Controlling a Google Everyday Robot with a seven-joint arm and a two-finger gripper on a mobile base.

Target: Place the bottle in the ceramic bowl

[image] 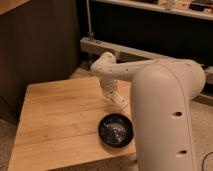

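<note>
Camera view: gripper (pixel 115 98), bottle (pixel 121 103) nr bowl (pixel 116 131)

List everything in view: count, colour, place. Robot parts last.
table: one, light wood, centre-left of view.
ceramic bowl: one, glossy black, on the table's near right part, nothing in it.
bottle: one, pale, slanting in the gripper, off the table, just behind the bowl.
metal rail: one, grey, behind the table.
arm: one, white, reaching in from the right.
gripper: one, white, over the table just behind the bowl, shut on the bottle.
</note>
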